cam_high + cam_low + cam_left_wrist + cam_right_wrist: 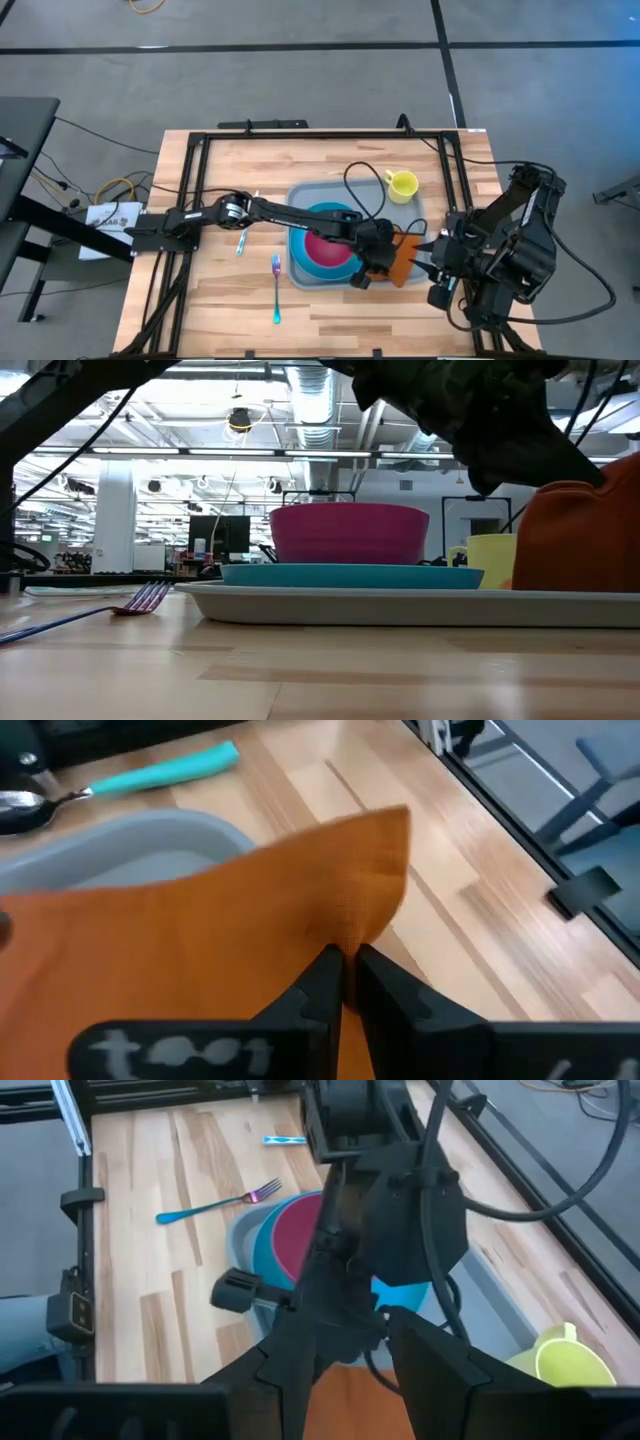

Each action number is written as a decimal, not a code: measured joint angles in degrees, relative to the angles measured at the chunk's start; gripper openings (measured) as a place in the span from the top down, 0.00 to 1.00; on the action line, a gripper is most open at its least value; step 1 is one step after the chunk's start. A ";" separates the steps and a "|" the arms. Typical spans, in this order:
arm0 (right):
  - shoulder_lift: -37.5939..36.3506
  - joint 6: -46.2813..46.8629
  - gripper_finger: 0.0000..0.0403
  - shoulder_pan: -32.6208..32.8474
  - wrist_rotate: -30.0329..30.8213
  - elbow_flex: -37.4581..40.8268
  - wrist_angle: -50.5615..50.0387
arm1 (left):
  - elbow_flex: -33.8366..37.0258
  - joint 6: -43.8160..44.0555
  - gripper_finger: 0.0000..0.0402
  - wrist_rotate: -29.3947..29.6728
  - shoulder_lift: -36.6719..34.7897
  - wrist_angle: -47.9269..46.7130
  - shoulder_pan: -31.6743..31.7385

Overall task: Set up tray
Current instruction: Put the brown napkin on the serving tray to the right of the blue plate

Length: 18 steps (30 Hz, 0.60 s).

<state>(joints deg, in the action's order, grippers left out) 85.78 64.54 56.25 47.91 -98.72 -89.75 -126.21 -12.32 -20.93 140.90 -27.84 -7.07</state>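
The pale grey-blue tray (305, 195) lies mid-table and carries a round blue plate (338, 262) with a pink bowl (330, 248) on it. A yellow cup (402, 184) stands at the tray's far right corner. My left gripper (378, 262) reaches over the tray's right end and is shut on the orange-brown napkin (406, 260). My right gripper (345, 1365) is open just to the right of the napkin, facing the left gripper; whether it touches the napkin I cannot tell. My left gripper pinches the napkin between its two fingers at an edge (345, 942), coming from the table's left. The cloth spreads away beyond the fingers to a free corner (398, 818). In the low view the napkin (580, 540) stands raised at the tray's right end.
A fork (277, 290) with a teal handle lies on the wood left of the tray, with another small utensil (241, 243) farther left. A teal-handled spoon (150, 775) lies beside the tray rim (190, 825). Black frame rails (190, 190) run along the table's sides.
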 joint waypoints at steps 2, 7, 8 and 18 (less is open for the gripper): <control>0.00 0.02 0.70 0.02 -0.03 0.00 0.00 | 0.00 -0.03 0.95 1.49 0.00 0.48 0.14; 0.02 0.02 0.70 -0.02 -0.03 0.00 -0.02 | 0.00 -1.07 0.95 4.24 -0.03 1.72 0.28; 0.01 0.07 0.70 -0.02 -0.03 0.00 0.00 | -0.02 -1.95 0.94 4.22 -0.07 1.42 0.23; 0.38 3.53 0.70 0.02 -0.70 0.00 0.19 | -0.02 -3.39 0.74 5.42 -0.11 -0.47 -0.48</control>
<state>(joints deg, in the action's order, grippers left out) 86.16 68.06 56.27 47.22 -98.72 -89.56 -126.23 -15.71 -15.51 140.79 -28.31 -7.55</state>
